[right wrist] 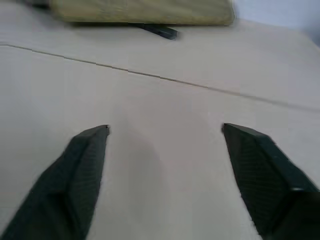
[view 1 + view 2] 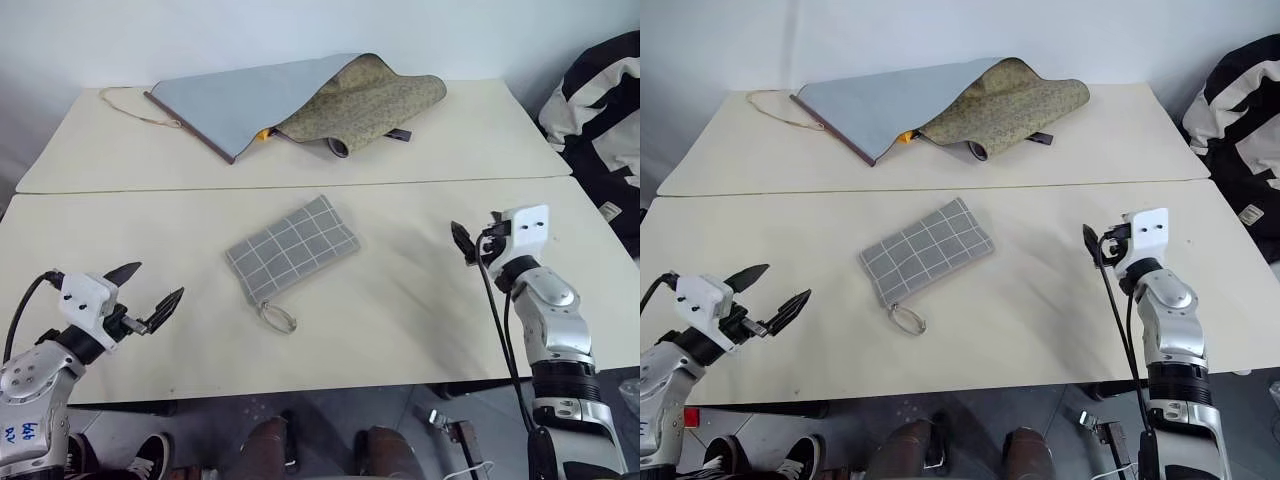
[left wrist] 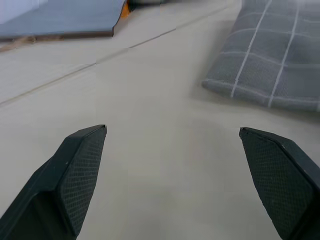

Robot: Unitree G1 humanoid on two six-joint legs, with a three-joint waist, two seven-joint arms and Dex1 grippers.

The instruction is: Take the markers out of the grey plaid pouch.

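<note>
Surface: two cream tables point(image 2: 420, 300) set edge to edge, seam running across between near and far top. Near table: grey plaid pouch point(image 2: 292, 247) lying flat at approx. centre, set diagonally, wrist loop point(image 2: 278, 317) trailing toward the near edge. Far table: large folded cloth point(image 2: 290, 100), grey-blue side up, olive patterned side turned over at its right end; thin cord point(image 2: 130, 108) looping off its left corner; small dark item point(image 2: 400, 134) just under cloth's right edge, type can't be told.
</note>
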